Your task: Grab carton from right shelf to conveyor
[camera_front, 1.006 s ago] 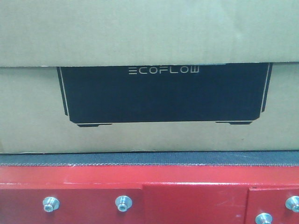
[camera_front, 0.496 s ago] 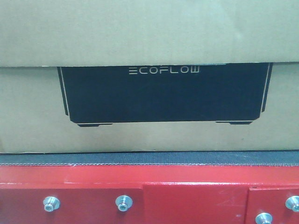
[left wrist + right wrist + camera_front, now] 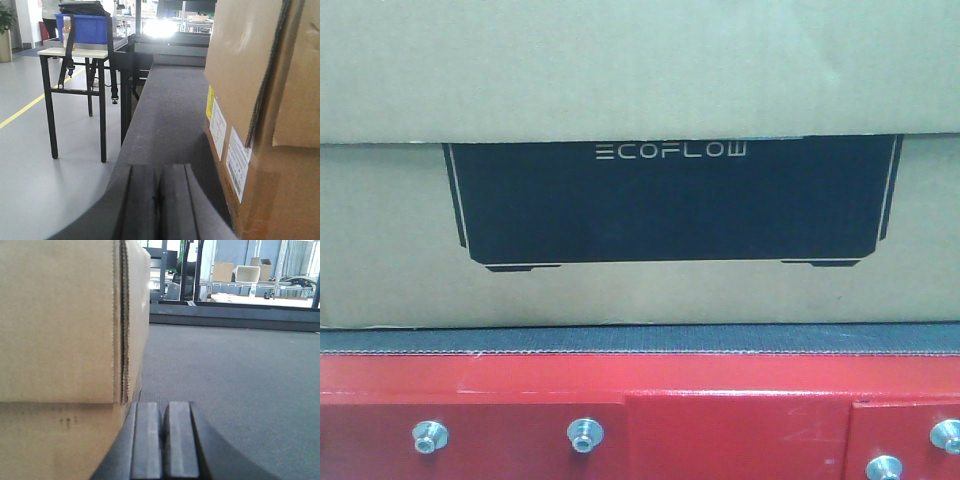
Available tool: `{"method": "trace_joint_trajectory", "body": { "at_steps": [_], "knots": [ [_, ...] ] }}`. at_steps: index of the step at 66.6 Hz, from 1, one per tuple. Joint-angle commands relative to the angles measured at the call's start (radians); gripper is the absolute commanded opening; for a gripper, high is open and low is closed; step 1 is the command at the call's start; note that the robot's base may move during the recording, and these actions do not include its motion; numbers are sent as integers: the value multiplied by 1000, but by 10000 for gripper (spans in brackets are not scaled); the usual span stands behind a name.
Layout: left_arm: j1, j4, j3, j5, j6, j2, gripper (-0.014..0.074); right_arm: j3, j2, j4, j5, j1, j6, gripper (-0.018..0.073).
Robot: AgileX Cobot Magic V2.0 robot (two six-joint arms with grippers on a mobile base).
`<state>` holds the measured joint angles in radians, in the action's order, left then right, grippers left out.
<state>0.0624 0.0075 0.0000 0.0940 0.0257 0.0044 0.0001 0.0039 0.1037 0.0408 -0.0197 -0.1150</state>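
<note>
The carton [image 3: 640, 230], brown cardboard with a black ECOFLOW panel, fills the front view and rests on the dark belt of the conveyor [image 3: 640, 340], above its red frame. My left gripper [image 3: 159, 200] is shut with nothing in it, low over the belt just left of the carton [image 3: 260, 100] end that carries white labels. My right gripper [image 3: 162, 440] is shut and empty too, right beside the other end of the carton [image 3: 65, 340], with the belt [image 3: 230, 370] stretching ahead. The right shelf is out of view.
Silver bolts [image 3: 583, 434] stud the red frame. Left of the belt stands a black-legged table [image 3: 75, 52] carrying a blue bin [image 3: 82, 27], on grey floor with a yellow line [image 3: 30, 105]. Racks and boxes [image 3: 235, 272] stand beyond the belt.
</note>
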Motion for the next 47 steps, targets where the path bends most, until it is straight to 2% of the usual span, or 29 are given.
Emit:
{"method": "trace_joint_trajectory", "body": {
  "at_steps": [1, 16, 47],
  "knots": [
    [1, 0, 0, -43, 0, -4, 2, 0, -4, -7, -21, 4, -1, -78],
    [1, 0, 0, -81, 0, -4, 2, 0, -4, -7, -21, 4, -1, -78],
    [1, -8, 0, -88, -26, -4, 2, 0, -4, -7, -21, 4, -1, -78]
  ]
}}
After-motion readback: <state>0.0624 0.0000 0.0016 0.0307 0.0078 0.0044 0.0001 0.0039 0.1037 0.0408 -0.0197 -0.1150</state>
